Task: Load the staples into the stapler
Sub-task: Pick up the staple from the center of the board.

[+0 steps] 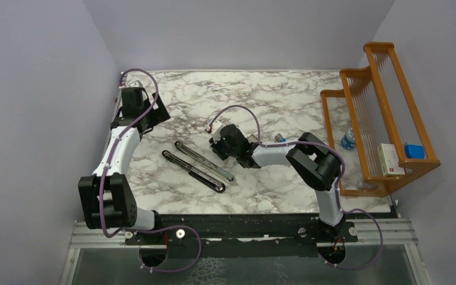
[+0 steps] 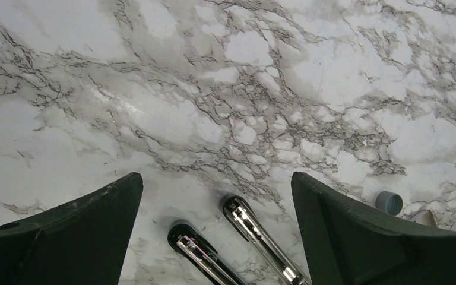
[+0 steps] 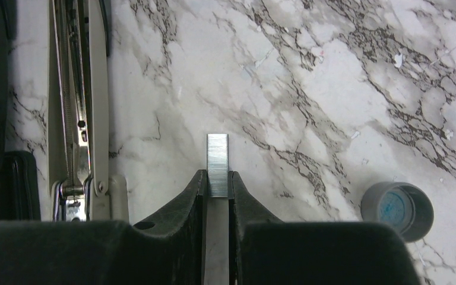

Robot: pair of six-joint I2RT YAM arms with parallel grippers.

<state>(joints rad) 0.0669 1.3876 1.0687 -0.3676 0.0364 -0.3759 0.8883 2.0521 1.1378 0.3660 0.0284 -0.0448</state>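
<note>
Your right claw (image 3: 217, 179) is clamped on the staples (image 3: 217, 153), which stick out in front of it; your left claw (image 2: 217, 181) stands wide apart.

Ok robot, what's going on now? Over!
Left gripper open, empty. Right gripper shut on staple strip. Stapler lies open beside it. Grey cap nearby, not in the way.
</note>
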